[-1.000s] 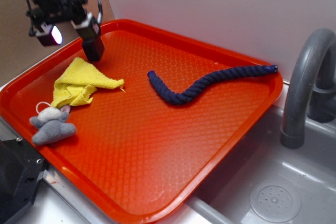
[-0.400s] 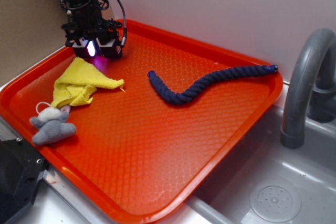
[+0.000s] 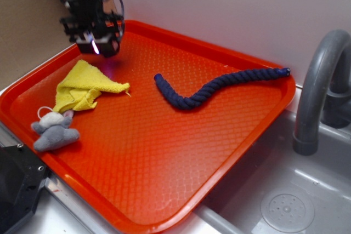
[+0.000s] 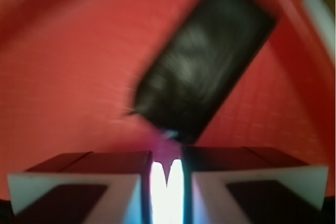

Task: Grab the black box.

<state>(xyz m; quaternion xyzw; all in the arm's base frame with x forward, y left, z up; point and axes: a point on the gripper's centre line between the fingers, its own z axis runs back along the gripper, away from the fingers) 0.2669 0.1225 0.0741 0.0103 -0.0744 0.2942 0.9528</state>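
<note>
The black box [image 4: 205, 61] shows only in the wrist view, blurred and lying askew on the orange tray [image 4: 63, 77] just beyond my fingertips. Its near corner reaches the slit between the jaws, but none of it shows between them. My gripper [image 4: 167, 166] is shut, with only a thin bright glowing gap. In the exterior view the gripper [image 3: 97, 46] hovers over the tray's [image 3: 164, 152] back left corner, close to the rim, and hides the box.
A crumpled yellow cloth [image 3: 88, 89] lies right in front of the gripper, with a grey plush toy [image 3: 55, 132] beyond it. A dark blue rope [image 3: 214, 87] curves across the tray's middle. A grey faucet [image 3: 318, 80] and sink [image 3: 285, 201] are at right, a large black device [image 3: 16, 184] at bottom left.
The gripper was open a second ago; it turned, dropped toward the tray's back corner and shut. It has since lifted slightly and shifted left.
</note>
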